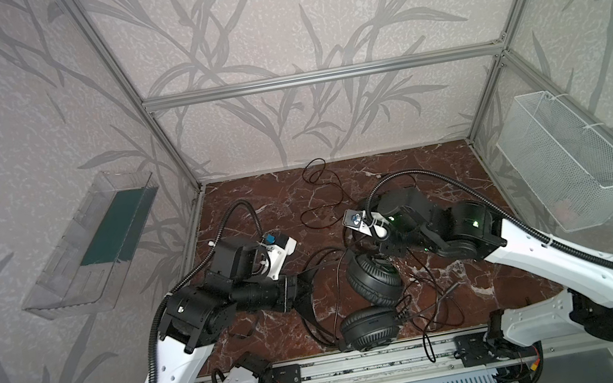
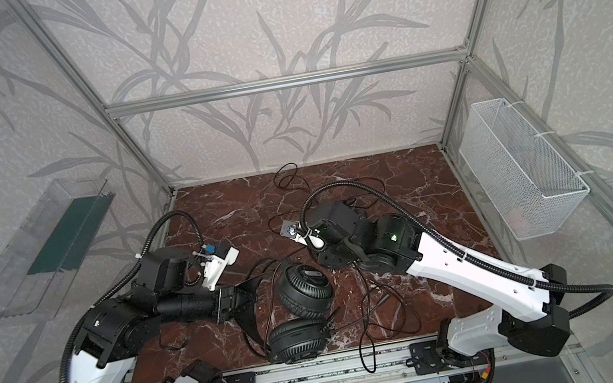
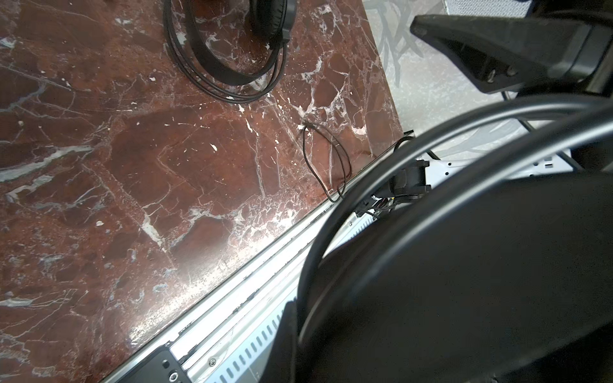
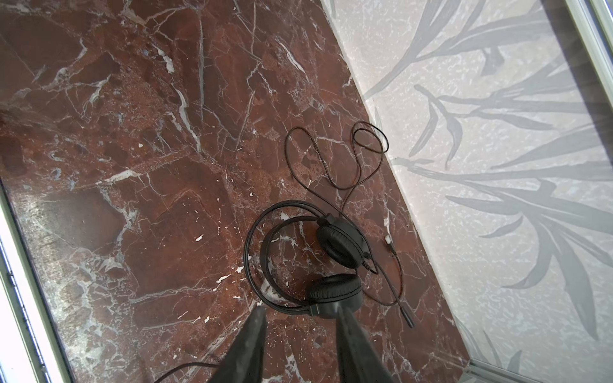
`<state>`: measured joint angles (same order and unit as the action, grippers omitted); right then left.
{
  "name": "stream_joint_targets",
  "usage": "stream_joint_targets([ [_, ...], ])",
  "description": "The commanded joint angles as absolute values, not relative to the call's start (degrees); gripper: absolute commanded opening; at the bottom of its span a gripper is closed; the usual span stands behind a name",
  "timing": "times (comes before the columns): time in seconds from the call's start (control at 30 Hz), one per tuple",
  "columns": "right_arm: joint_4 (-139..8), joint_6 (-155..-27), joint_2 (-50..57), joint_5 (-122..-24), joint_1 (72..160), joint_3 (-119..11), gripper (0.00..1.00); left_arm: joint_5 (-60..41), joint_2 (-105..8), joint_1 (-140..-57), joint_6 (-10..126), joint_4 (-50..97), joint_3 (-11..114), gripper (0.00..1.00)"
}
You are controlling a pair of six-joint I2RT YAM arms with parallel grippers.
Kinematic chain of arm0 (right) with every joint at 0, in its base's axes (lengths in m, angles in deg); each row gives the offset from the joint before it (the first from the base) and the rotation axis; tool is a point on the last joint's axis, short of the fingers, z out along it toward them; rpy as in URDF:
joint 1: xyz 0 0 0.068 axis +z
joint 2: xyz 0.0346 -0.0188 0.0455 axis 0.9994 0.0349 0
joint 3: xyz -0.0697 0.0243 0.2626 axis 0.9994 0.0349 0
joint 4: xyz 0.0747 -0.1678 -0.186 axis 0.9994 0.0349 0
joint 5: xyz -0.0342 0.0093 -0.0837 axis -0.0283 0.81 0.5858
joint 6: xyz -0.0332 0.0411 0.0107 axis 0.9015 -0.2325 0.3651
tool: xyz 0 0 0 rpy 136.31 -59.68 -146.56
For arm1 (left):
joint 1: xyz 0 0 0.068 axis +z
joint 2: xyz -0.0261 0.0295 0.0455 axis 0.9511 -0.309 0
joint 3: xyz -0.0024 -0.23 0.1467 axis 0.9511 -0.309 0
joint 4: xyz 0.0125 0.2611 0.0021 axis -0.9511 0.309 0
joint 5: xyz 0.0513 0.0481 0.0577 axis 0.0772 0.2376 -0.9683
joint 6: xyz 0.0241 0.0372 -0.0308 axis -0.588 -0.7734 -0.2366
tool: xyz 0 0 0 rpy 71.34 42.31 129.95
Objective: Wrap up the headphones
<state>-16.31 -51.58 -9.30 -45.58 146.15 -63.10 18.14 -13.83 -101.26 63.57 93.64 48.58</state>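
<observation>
One pair of headphones [image 1: 370, 308] lies at the front centre in both top views, one earcup [image 2: 304, 292] tilted up and the other [image 2: 296, 344] at the table's front edge. My left gripper [image 1: 308, 277] is shut on its headband [image 3: 381, 185], which arcs close past the left wrist camera. A second pair [image 4: 335, 255] lies flat near the wall, with its headband [image 3: 229, 79] on the marble. My right gripper [image 4: 300, 315] hovers open just above this pair's nearer earcup, nothing between its fingers [image 4: 257, 326]. In the top views the right arm [image 1: 428, 222] hides that gripper.
Thin black cable [image 1: 320, 186] loops toward the back wall, and more [image 1: 428, 302] tangles right of the front headphones and hangs over the front rail [image 1: 367, 363]. A clear bin [image 1: 94, 245] hangs on the left wall. A white mesh basket [image 1: 568, 157] hangs on the right.
</observation>
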Motion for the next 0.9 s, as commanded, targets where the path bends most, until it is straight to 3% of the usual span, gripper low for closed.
stream_joint_targets([
  [0.0,-18.95,-54.45,-10.87,-46.21,144.02,-60.86,0.41,25.08,-11.52,-101.55,65.82,87.68,50.88,0.0],
  [0.17,-20.22,-57.76,-12.41,-47.9,142.2,-59.49,0.55,20.5,-10.51,-101.56,66.55,87.92,53.29,0.0],
  [0.37,-19.34,-62.05,-15.39,-58.3,142.22,-60.84,0.68,22.22,-10.13,-101.59,68.28,85.14,51.76,0.0],
  [0.7,-18.5,-68.04,-20.74,-62.86,141.36,-55.62,0.7,25.63,-8.58,-101.55,72.22,79.97,51.7,0.0],
  [0.8,-21.23,-69.59,-24.34,-66.65,140.64,-53.93,0.84,25.66,-9.2,-101.51,72.26,79.99,51.2,0.0],
  [0.87,-21.98,-70.23,-25.83,-68.92,140.34,-54.04,0.87,25.68,-9.83,-101.54,72.27,79.96,50.46,0.0],
])
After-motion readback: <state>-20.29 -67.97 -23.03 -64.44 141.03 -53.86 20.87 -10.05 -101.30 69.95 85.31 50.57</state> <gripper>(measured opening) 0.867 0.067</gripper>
